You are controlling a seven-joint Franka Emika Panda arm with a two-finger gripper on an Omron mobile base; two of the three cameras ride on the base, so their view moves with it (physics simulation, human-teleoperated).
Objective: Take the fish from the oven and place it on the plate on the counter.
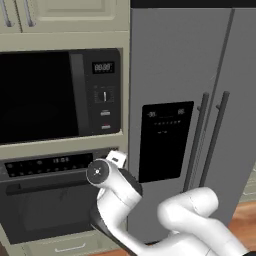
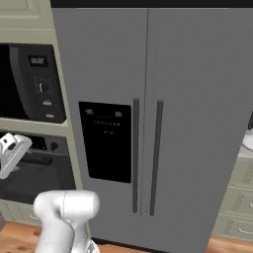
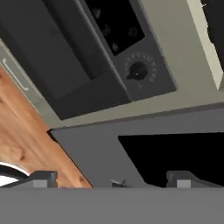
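The oven (image 1: 42, 200) is seen built in below the microwave (image 1: 55, 95) and left of the grey refrigerator (image 1: 192, 115), its door closed and its bar handle (image 1: 45, 186) lying across the front under the black control strip. The arm's hand (image 2: 11, 152) is held in front of the oven's right end, and from the hand view the round knob (image 3: 138, 70) is seen close ahead. The jaws (image 3: 111, 179) are spread apart with nothing between them, their two dark fingertips (image 3: 41, 178) well separated.
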